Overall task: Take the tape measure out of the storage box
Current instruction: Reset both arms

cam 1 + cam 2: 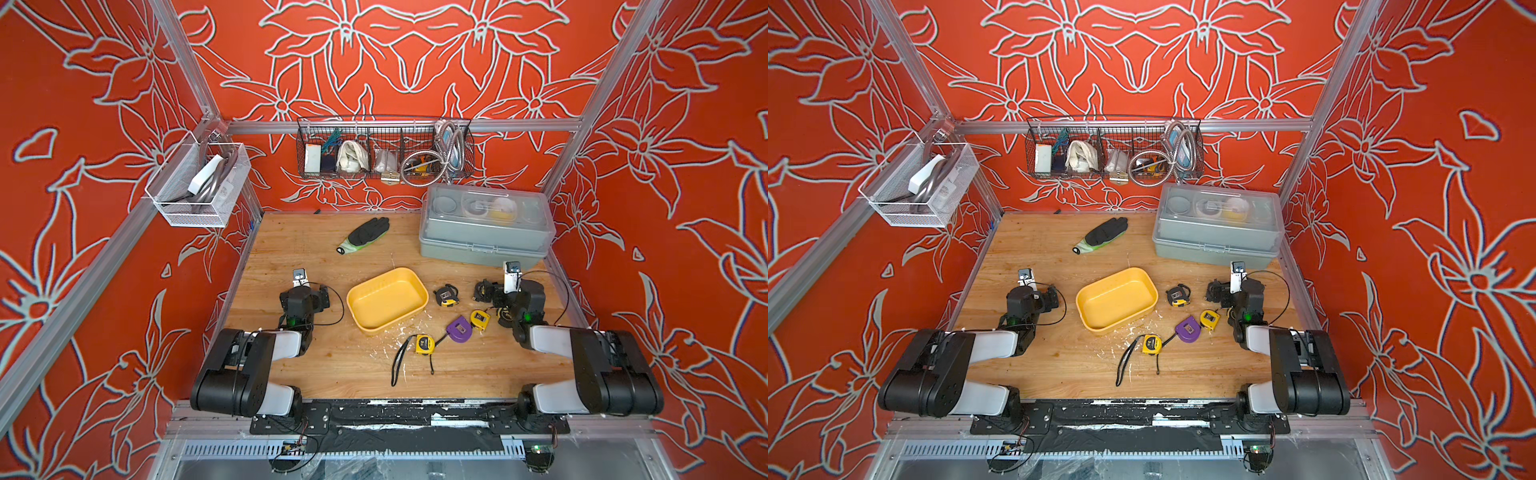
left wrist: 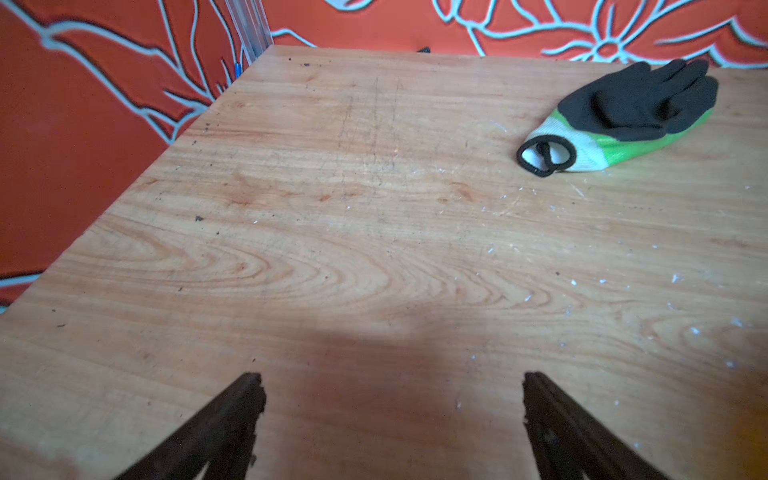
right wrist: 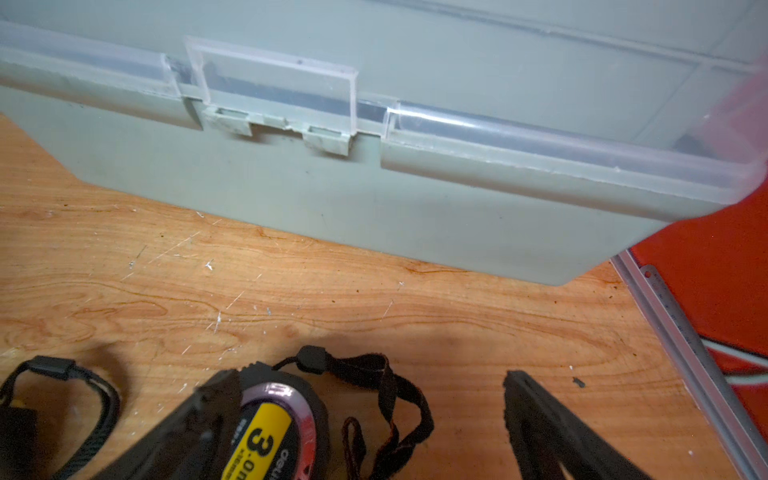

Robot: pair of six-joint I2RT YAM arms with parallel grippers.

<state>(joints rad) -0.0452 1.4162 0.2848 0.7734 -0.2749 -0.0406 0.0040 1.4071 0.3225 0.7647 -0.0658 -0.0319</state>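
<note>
The yellow storage box (image 1: 386, 301) (image 1: 1117, 299) sits mid-table with nothing inside it. Several tape measures lie on the wood to its right: a black one (image 1: 446, 296), a yellow one (image 1: 480, 319), a purple one (image 1: 458, 330) and a yellow one with a long strap (image 1: 424, 345). My right gripper (image 1: 512, 274) (image 3: 365, 380) is open near the grey case. A black-and-yellow tape measure (image 3: 270, 432) lies on the table against its one finger, strap between the fingers, not gripped. My left gripper (image 1: 300, 277) (image 2: 392, 386) is open over bare wood, left of the box.
A grey translucent-lidded case (image 1: 484, 232) (image 3: 374, 199) stands at the back right, close ahead of the right gripper. A black-and-green glove (image 1: 365, 235) (image 2: 623, 112) lies at the back middle. Wire baskets (image 1: 384, 149) (image 1: 199, 183) hang on the walls.
</note>
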